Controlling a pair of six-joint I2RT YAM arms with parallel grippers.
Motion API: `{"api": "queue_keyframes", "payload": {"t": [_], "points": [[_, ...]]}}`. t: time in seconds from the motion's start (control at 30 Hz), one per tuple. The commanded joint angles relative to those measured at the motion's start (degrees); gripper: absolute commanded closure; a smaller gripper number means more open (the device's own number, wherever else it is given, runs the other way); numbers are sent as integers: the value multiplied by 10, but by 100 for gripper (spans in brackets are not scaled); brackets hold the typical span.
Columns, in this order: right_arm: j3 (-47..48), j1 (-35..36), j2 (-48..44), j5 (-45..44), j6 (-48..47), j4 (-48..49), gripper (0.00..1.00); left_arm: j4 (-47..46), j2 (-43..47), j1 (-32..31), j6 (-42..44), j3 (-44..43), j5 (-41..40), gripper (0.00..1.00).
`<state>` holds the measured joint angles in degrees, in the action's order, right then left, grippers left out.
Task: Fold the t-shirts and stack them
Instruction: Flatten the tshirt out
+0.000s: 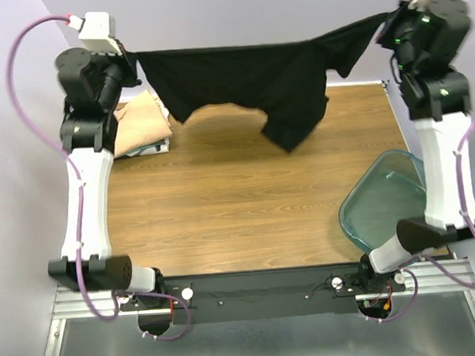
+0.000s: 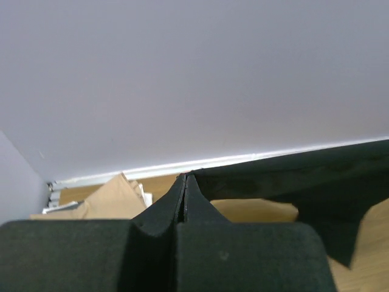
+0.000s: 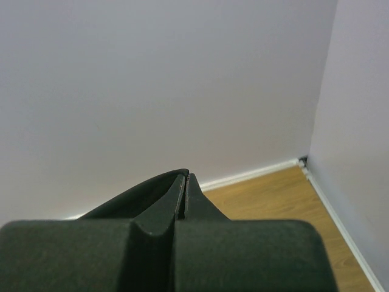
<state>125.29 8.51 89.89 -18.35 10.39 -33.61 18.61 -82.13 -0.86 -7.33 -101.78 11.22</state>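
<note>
**Item: black t-shirt (image 1: 247,76).** It hangs in the air over the far edge of the table (image 1: 223,203), spread between your two arms. Its top edge runs taut from left to right. The body hangs unevenly, and the lowest fold sits right of centre. You have not yet folded it.

**Holds.** Your left gripper (image 2: 185,188) has its jaws pressed together on the shirt's left end. Your right gripper (image 3: 184,185) is clamped the same way on the right end, apparently at a sleeve. Both pinches look thin, right at the fingertips.

**Adjacent.**
- A tan t-shirt (image 1: 141,123) lies folded at the far left of the table, just beside your left arm.
- It rests on pale shirts (image 1: 153,148) beneath it.
- A clear teal bin (image 1: 384,201) sits at the near right, close to your right arm's lower link.

**Hazards, as judged from here.**
- **Slipping out:** Spread the arms any wider and the cloth could pull free of one pinch, most likely the sleeve end. The shirt would then swing from a single corner.
- **Landing crooked:** The drape is lopsided, so if you lower it as it hangs, the bunched right side may touch down first and crease under the rest.
- **Disturbing the stack:** If you sweep the left end down and nearer, it may drag across the tan shirt and disturb the stack.
- **Catching the bin:** A low pass on the right could catch the bin's rim.
</note>
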Motion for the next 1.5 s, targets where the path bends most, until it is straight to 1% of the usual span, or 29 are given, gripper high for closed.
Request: {"api": "queue_keyframes", "payload": {"t": [0.0,0.07,0.1,0.13,0.17,0.2,0.23,0.33,0.53,0.67,0.73,0.77,0.83,0.9,0.97,1.0,1.07,1.1,1.13,1.17,1.2,1.23,1.27,1.3,1.33,1.37,1.4,1.43,1.47], "points": [[8,-4,-65,-11,-25,45,100,-20,91,3,4,-4,-33,100],[-16,-4,-105,10,-40,68,100,-31,142,3,10,23,-51,100],[-35,-3,-123,17,-48,111,100,-41,177,3,14,32,-59,100],[-71,-4,-159,27,-49,133,100,-45,194,3,17,48,-66,100],[-72,-4,-160,27,-52,150,100,-47,211,3,20,48,-72,100],[-88,-3,-185,36,-55,166,100,-50,228,3,21,61,-78,100],[-89,-3,-195,38,-59,183,100,-52,256,3,26,67,-88,100],[-75,-4,-213,46,-71,191,100,-40,299,3,33,69,-108,100],[-46,-4,-224,55,-65,193,100,-24,336,3,60,54,-132,100],[-65,-3,-213,63,-46,193,100,-42,334,3,68,86,-125,100],[-79,-4,-201,68,-42,193,100,-48,307,3,58,95,-115,100],[-98,-4,-186,65,-42,193,100,-43,293,3,49,95,-94,100],[-117,-4,-169,48,-47,193,100,-37,247,3,15,106,-63,100],[-147,-4,-131,21,-54,194,100,-38,211,3,-1,129,-39,100],[-165,-4,-81,3,-66,195,99,-53,154,4,-15,155,1,100],[-184,-7,-59,-3,-71,201,99,-77,113,4,-13,185,27,100],[-202,-14,-18,-9,-68,210,100,-107,64,4,-8,213,54,100],[-206,-19,36,-8,-62,213,100,-132,36,3,-7,226,65,93],[-204,-26,63,-4,-42,213,99,-144,-22,4,-5,228,78,78],[-200,-42,96,3,-30,214,96,-150,-54,2,-8,223,82,66],[-194,-48,122,21,-22,212,81,-149,-85,0,-9,200,83,45],[-165,-53,182,35,-14,208,40,-138,-139,-5,-10,179,79,40],[-152,-57,205,47,-13,202,24,-121,-162,-9,-14,155,80,36],[-137,-57,222,69,-13,186,15,-107,-176,-12,-14,122,82,34],[-126,-57,252,86,-13,180,4,-103,-189,-18,-14,113,82,33],[-124,-57,258,101,-11,178,0,-99,-191,-31,-13,106,82,32],[-128,-57,260,130,-8,178,0,-96,-189,-37,-10,105,81,32],[-135,-56,260,141,-5,177,0,-87,-185,-45,-9,105,80,32],[-158,-56,251,160,-2,178,0,-79,-182,-59,-9,110,79,32]]}}
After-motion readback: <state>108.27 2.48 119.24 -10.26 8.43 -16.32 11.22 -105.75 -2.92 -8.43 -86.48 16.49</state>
